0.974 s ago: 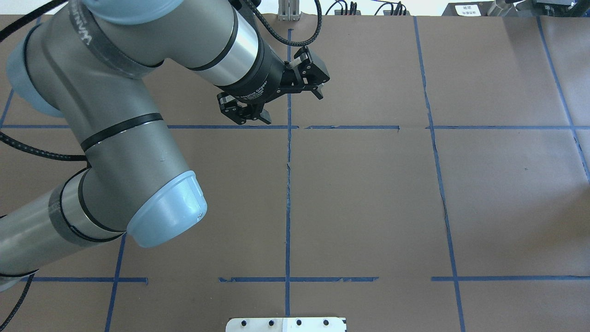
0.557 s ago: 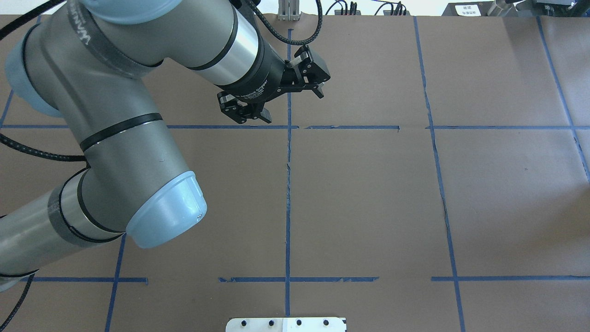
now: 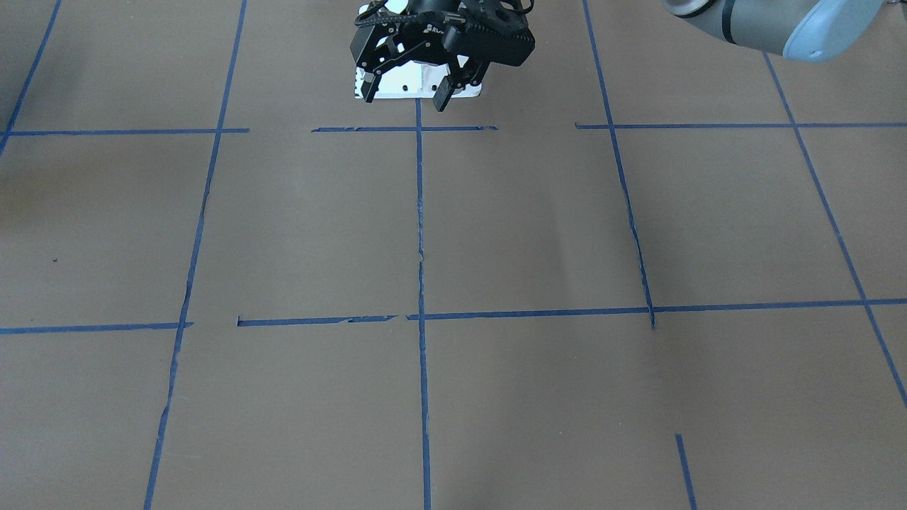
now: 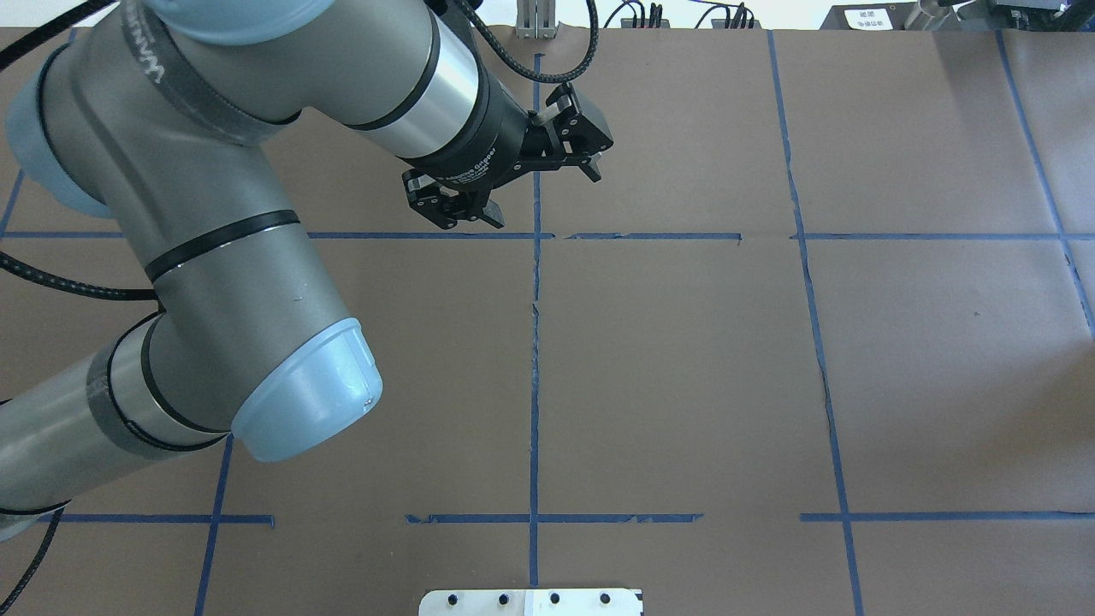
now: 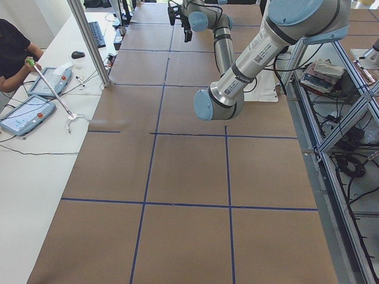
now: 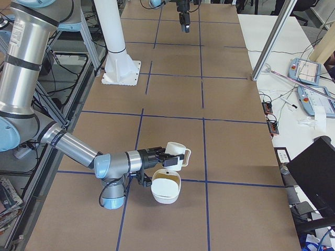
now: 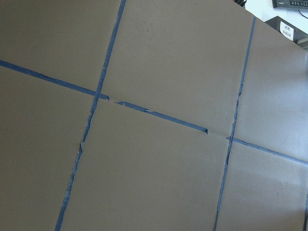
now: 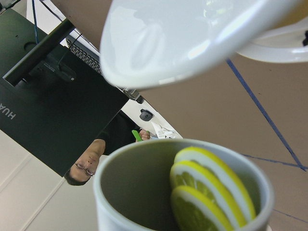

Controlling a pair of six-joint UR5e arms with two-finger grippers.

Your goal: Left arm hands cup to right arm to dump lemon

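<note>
My right gripper (image 6: 163,156) holds the white cup (image 6: 175,155) in the air, tilted on its side, just above a white bowl (image 6: 166,188) on the brown table. In the right wrist view the cup (image 8: 108,192) fills the lower part of the picture with yellow lemon slices (image 8: 207,187) inside, and the bowl (image 8: 183,38) is close by its mouth. My left gripper (image 4: 541,198) is open and empty above the table's middle line, far from the cup. It also shows in the front-facing view (image 3: 404,98).
A white base plate (image 4: 530,601) sits at the robot's table edge. A white pillar (image 6: 112,36) stands on its foot by that edge. An operator (image 5: 12,53) and tablets are at the side bench. A black monitor (image 6: 314,167) stands beyond the far edge.
The left arm has drifted very slightly. Its gripper stays open and empty in the same place.
</note>
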